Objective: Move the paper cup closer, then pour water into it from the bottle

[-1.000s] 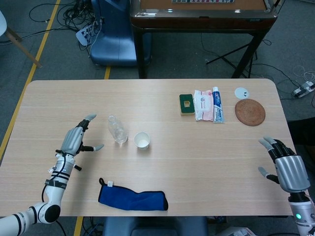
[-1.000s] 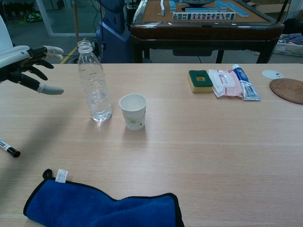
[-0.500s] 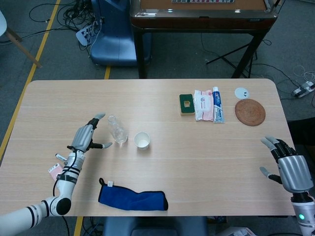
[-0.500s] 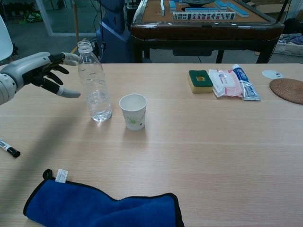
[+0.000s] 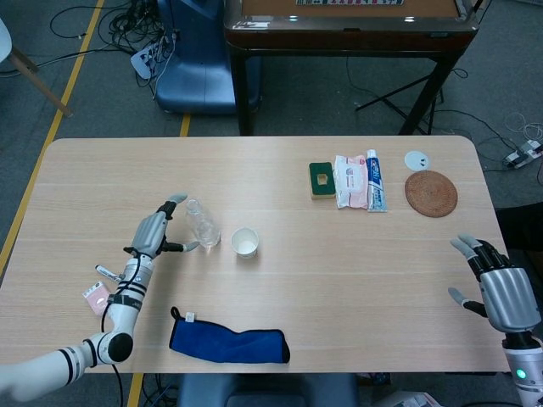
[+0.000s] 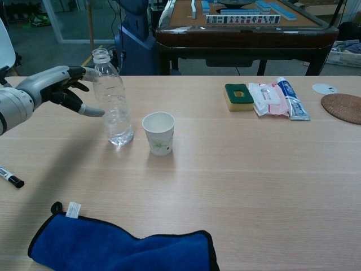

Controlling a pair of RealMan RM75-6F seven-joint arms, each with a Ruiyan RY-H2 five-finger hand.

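Pale wood tabletop (image 6: 254, 186) fills both of my views, with a dark-framed game table (image 6: 242, 25) behind its far edge and grey floor with cables beyond. I take the paper cup (image 6: 158, 133) as my landmark: it stands upright and empty, white with a faint green print, on the left half of the table.

Just to the left of the cup, not touching it, stands the clear plastic bottle (image 6: 112, 99), upright, uncapped, with a little water at the bottom. My left hand (image 6: 59, 87) is at the bottle's far side from the cup, fingers (image 6: 90, 110) spread apart and reaching around the bottle; I see them at or very near the plastic but cannot tell if they touch, and nothing is held. In the head view the same hand (image 5: 157, 233) shows its fingers either side of the bottle (image 5: 202, 224), beside the cup (image 5: 245, 242).

My right hand (image 5: 501, 288) hangs well to the right of the cup, at the table's right edge, fingers apart and holding nothing.

Nearer me than the cup lies a crumpled blue cloth (image 6: 121, 245). Far left of the cup, a black-tipped marker (image 6: 10, 177) rests on the wood. Well to the cup's right and further back sit a green sponge (image 6: 238, 96), a pack of wipes (image 6: 269, 99), a toothpaste tube (image 6: 292, 98), a woven coaster (image 6: 343, 107) and a small white disc (image 6: 324, 88).
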